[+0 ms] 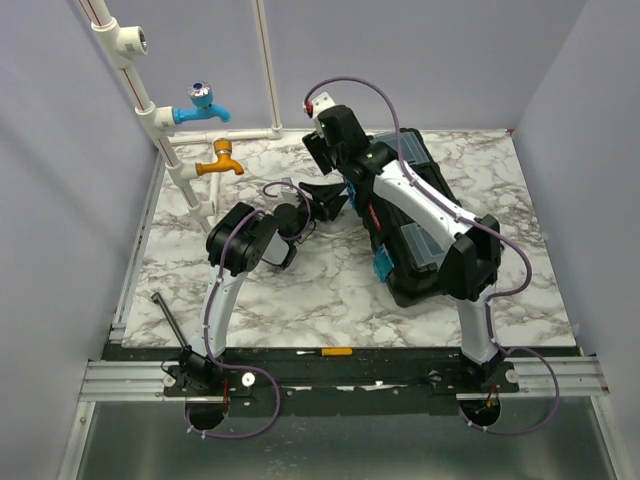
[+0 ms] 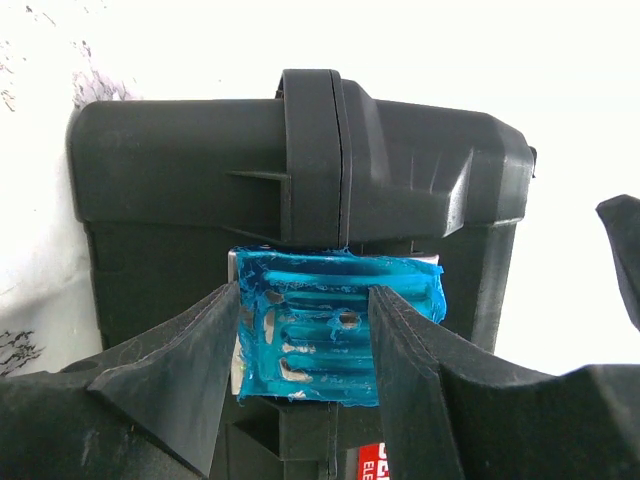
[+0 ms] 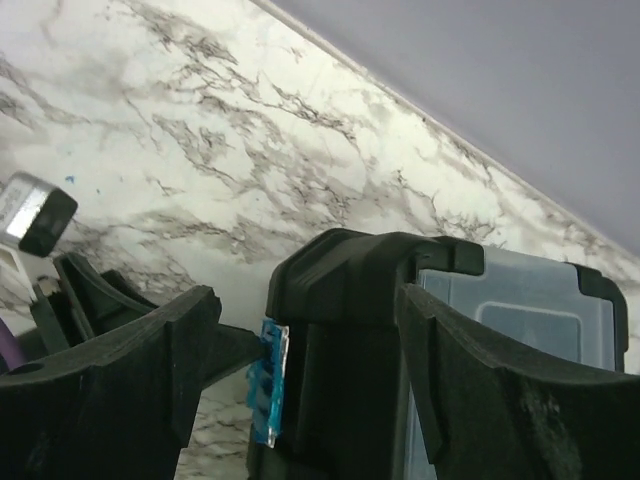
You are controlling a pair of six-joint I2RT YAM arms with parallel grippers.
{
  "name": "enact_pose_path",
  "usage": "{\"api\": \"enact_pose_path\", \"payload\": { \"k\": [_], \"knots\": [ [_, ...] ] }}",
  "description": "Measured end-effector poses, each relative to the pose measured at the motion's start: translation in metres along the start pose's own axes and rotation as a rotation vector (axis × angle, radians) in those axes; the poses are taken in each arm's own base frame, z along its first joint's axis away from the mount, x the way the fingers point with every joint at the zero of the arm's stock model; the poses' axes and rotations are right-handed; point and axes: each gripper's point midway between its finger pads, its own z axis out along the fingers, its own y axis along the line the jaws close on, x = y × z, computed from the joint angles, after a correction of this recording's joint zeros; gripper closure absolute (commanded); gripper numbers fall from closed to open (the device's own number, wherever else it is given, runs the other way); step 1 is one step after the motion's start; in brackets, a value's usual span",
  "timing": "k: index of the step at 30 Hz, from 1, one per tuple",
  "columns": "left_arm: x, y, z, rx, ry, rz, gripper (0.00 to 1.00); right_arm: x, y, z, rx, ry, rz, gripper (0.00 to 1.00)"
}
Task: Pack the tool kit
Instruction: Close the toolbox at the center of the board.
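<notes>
As I look from the overhead camera, the toolbox (image 1: 412, 285) lies slantwise on the marble table (image 1: 320, 295), right of the middle. My left gripper (image 2: 305, 300) is half spread and pinches nothing; its tips stand at a teal latch (image 2: 330, 335) on the box's side. My right gripper (image 3: 305, 300) is spread wide astride the box's far corner, gripping nothing.

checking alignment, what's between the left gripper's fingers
The teal latch of the toolbox shows in the gap between the left gripper's fingers, in the left wrist view.
</notes>
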Motion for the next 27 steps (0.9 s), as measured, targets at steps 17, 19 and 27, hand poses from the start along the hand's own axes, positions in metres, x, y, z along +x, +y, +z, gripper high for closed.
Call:
{"api": "enact_pose_path", "payload": {
  "k": [17, 19, 27],
  "knots": [
    [0.000, 0.000, 0.000, 0.000, 0.001, 0.006, 0.55, 0.045, 0.030, 0.003, -0.124, 0.265, 0.250, 0.50],
    [0.000, 0.000, 0.000, 0.000, 0.000, 0.006, 0.56, 0.048, 0.031, 0.003, -0.123, 0.279, 0.252, 0.52],
    [0.000, 0.000, 0.000, 0.000, 0.001, 0.006, 0.58, 0.074, 0.034, 0.011, -0.083, 0.346, 0.232, 0.52]
  ]
}}
